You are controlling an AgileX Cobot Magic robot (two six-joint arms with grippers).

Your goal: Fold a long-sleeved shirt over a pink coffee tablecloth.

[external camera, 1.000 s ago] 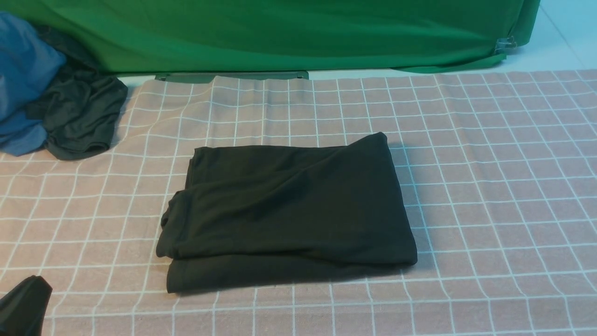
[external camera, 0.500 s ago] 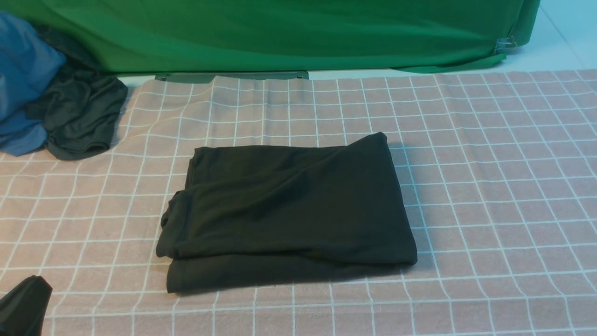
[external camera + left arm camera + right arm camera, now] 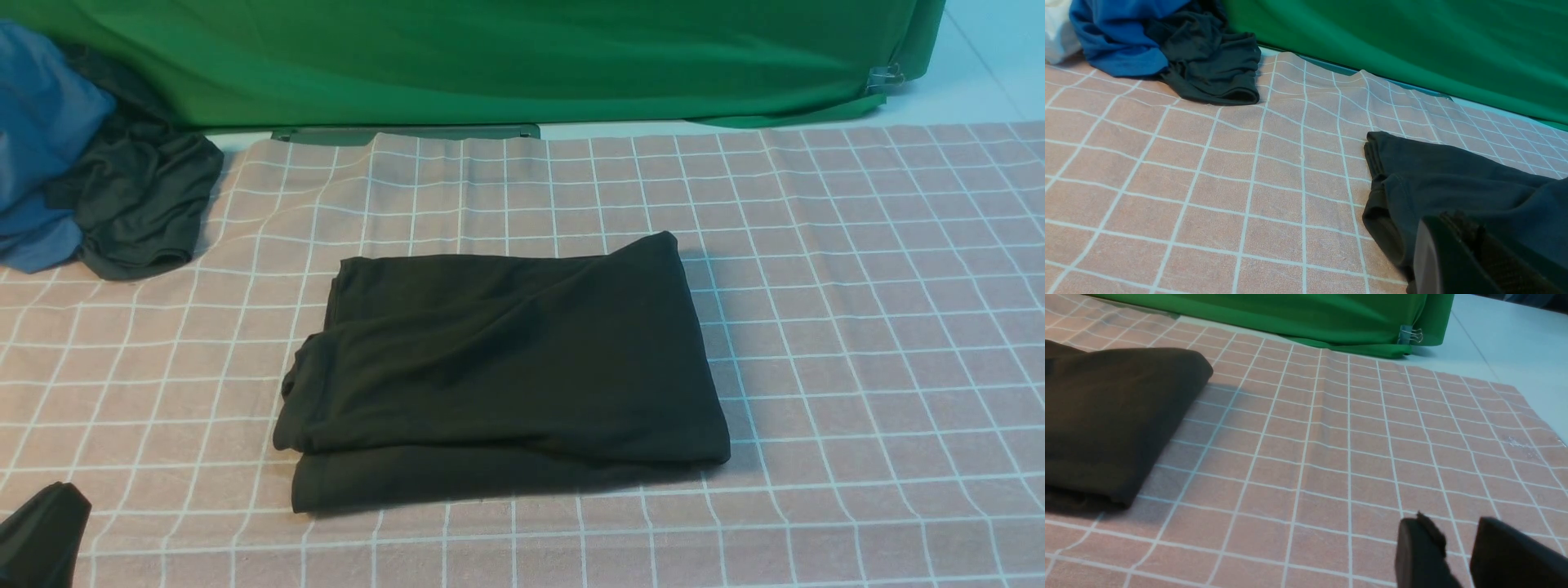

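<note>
Evidently nothing has shifted: long-sleeved shirt (image 3: 500, 371) lies folded mid-surface on the pink coffee tablecloth (image 3: 857, 327), left end effector (image 3: 1470, 257) closed empty, right end effector (image 3: 1457, 551) part-open, empty—task looks complete.

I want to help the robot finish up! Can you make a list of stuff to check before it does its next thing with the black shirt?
1. Shirt folded into a neat block: no, it is crooked and one layer sticks out at the near edge.
2. Shirt lying fully on the pink cloth: ok.
3. Left claw shut and holding nothing: ok.
4. Right claw holding nothing: ok, it has a gap between its fingers and stands apart from the shirt.
5. Grey and blue clothes clear of the shirt: ok, they sit far off at the left.
6. Chest print showing: cannot tell, none visible.
</note>
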